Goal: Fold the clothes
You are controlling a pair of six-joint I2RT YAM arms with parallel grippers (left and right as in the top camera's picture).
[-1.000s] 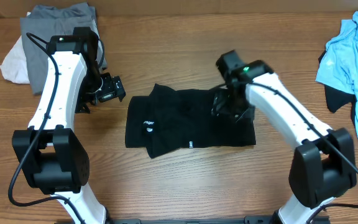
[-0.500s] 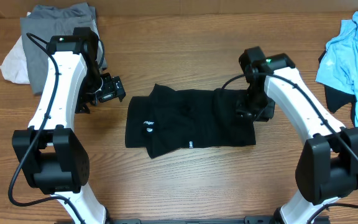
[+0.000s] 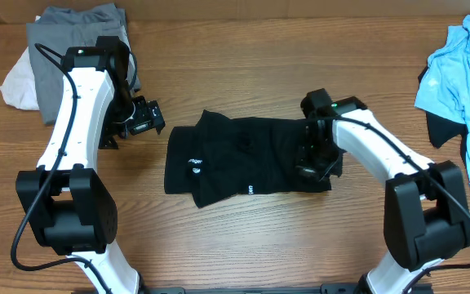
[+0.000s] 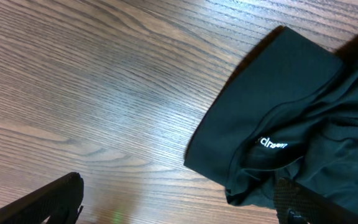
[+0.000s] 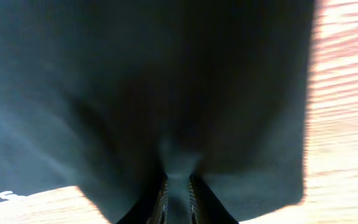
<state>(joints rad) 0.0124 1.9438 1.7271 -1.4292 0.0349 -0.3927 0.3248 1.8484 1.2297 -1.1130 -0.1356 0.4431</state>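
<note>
The clothes in play are a black shirt point(image 3: 235, 159), lying partly folded mid-table with small white label marks. My right gripper point(image 3: 312, 163) presses down on its right part, near the right edge. In the right wrist view the jaws point(image 5: 178, 193) are shut on a pinched ridge of the black shirt point(image 5: 166, 81), which fills the frame. My left gripper point(image 3: 141, 121) hovers open just left of the shirt, holding nothing. The left wrist view shows the shirt's left corner point(image 4: 291, 106) with a white label, and the left gripper point(image 4: 179, 205) wide apart over bare wood.
A grey garment point(image 3: 72, 41) lies piled at the back left, over a white cloth point(image 3: 19, 82). A light blue garment point(image 3: 463, 65) is heaped at the right edge with a dark piece point(image 3: 439, 126) under it. The table is wood.
My right gripper swung out toward the shirt's right edge, came back down onto the fabric and closed on a fold. The left arm has not moved.
</note>
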